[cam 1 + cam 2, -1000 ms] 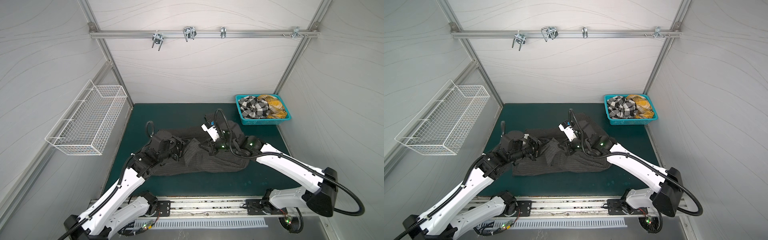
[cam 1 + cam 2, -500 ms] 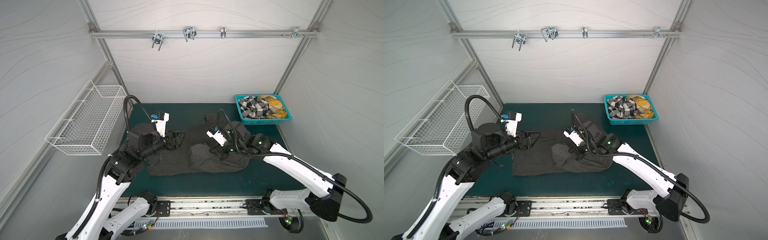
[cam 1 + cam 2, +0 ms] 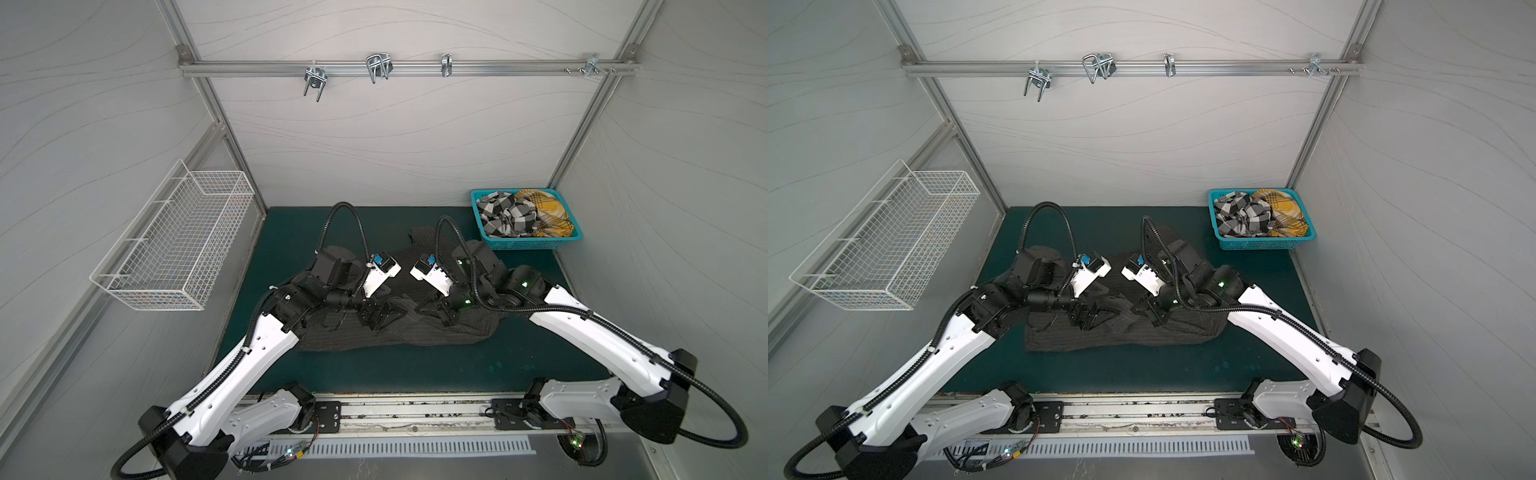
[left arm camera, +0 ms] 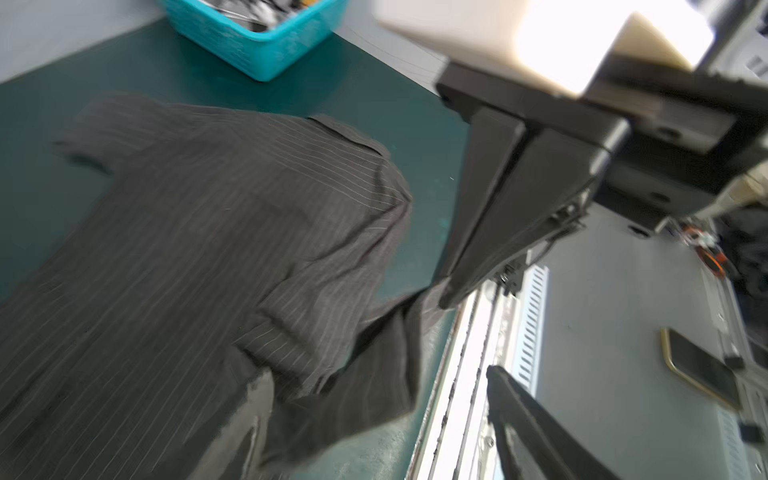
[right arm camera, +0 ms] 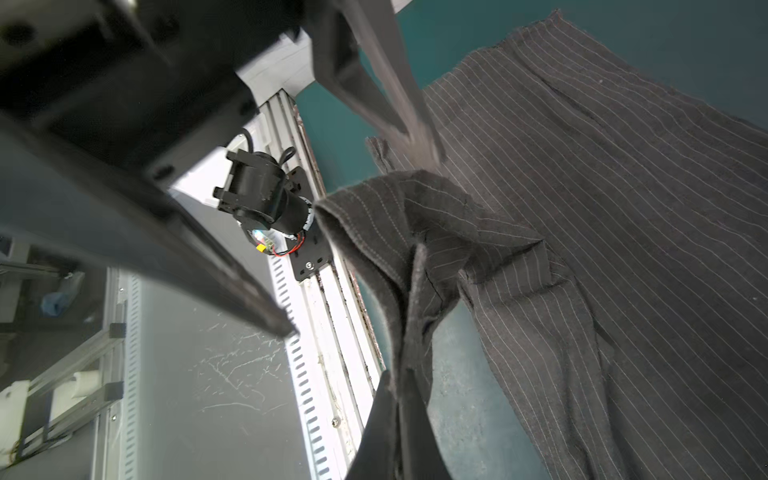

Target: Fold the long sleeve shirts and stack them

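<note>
**Three shirts, two arms: one on the mat, two in the basket**

One grey shirt (image 3: 395, 337) with thin pale stripes lies spread across the middle of the green mat (image 3: 415, 368). It is rumpled where the robot's two grippers face each other closely above it. The left gripper (image 4: 467, 334) hangs with its jaws apart and nothing between them, low over the cloth. One of its fingers shows blurred in the right wrist view, its tip at the shirt. The right gripper (image 3: 424, 308) is closed. A fold of the grey shirt stands lifted off the mat there, seemingly pinched in its jaws. Two more garments, one checked shirt (image 3: 505, 218) and one yellow shirt (image 3: 545, 216), sit bundled side by side in the single teal basket (image 3: 528, 246). The basket stands at the mat's far right corner, apart from the grey one. One white wire basket (image 3: 174, 249) hangs on the left wall.
</note>
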Action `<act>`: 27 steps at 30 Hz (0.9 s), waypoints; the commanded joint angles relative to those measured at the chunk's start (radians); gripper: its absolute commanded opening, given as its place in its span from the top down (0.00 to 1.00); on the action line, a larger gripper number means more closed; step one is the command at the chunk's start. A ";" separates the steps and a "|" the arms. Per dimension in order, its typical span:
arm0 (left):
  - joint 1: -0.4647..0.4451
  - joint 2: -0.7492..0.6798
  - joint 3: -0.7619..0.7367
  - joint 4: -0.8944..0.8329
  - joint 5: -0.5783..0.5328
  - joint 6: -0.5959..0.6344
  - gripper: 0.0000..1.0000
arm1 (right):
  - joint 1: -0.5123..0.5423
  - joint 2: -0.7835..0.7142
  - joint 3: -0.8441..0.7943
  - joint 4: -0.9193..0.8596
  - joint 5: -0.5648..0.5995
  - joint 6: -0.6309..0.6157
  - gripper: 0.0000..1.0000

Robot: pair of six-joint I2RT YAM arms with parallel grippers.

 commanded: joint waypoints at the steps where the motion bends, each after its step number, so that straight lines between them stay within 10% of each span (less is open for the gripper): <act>1: -0.017 0.029 0.046 -0.003 0.059 0.113 0.21 | -0.002 0.008 0.048 -0.015 -0.057 -0.035 1.00; 5: -0.024 0.054 0.047 -0.008 0.064 0.158 0.41 | -0.001 0.017 0.064 -0.032 -0.056 -0.047 1.00; 9: -0.036 0.055 0.038 0.053 0.087 0.129 1.00 | -0.003 0.015 0.058 -0.030 -0.051 -0.040 1.00; 11: -0.044 0.037 0.013 0.140 0.075 0.066 1.00 | -0.002 0.011 0.050 -0.013 0.004 -0.018 1.00; 16: -0.047 -0.002 -0.002 0.353 -0.487 -0.358 1.00 | -0.102 -0.036 -0.044 0.028 0.535 0.238 0.23; 21: -0.047 -0.046 0.090 0.314 -0.711 -0.532 1.00 | -0.443 -0.119 -0.329 0.018 0.319 0.570 0.24; 27: -0.046 -0.120 0.113 0.322 -0.819 -0.655 1.00 | -0.795 -0.110 -0.586 0.185 -0.026 0.624 0.47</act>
